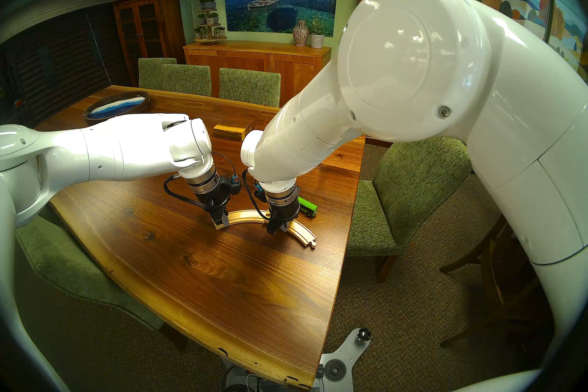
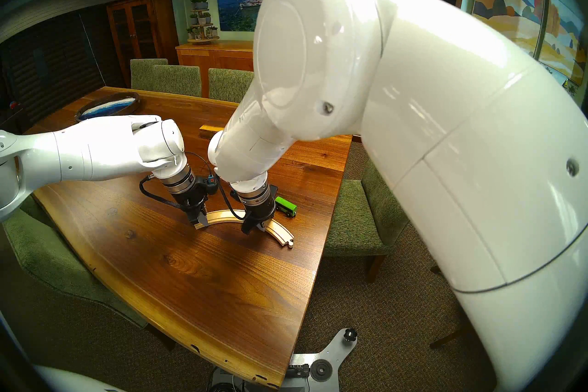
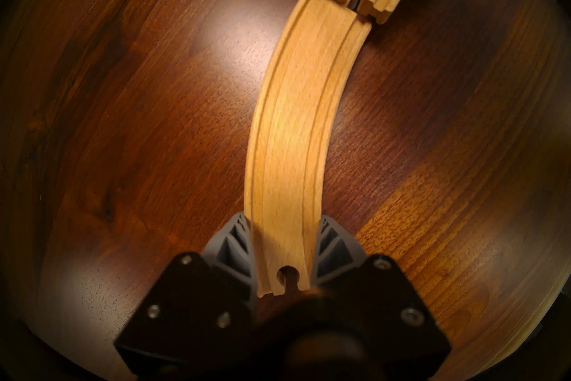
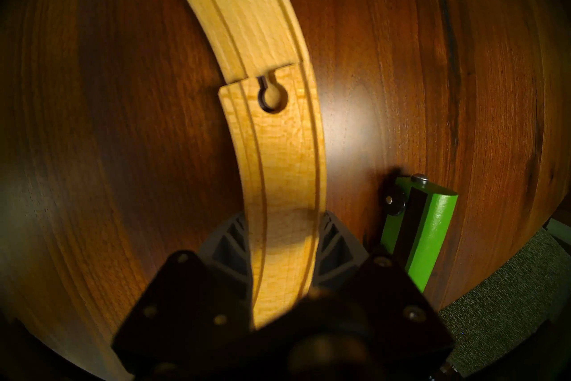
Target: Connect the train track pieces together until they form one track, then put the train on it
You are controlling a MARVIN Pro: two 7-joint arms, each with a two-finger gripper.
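Two pale grooved track pieces lie as one arc on the table. My left gripper (image 1: 221,222) (image 3: 284,235) is shut on the socket end of the left track piece (image 1: 241,216) (image 3: 293,123). My right gripper (image 1: 278,227) (image 4: 281,235) is shut across the right track piece (image 1: 302,232) (image 4: 284,170). Where they meet, the left piece's peg is still under the right piece's socket (image 4: 272,96), with the edges slightly out of line. The green train (image 1: 308,206) (image 4: 432,232) rests on the table just beyond the right gripper, apart from the track.
A rectangular wooden box (image 1: 234,130) lies further back on the table (image 1: 191,270), and an oval blue tray (image 1: 116,105) sits at the far left. The table's right edge runs close to the train. Green chairs (image 1: 410,191) surround the table.
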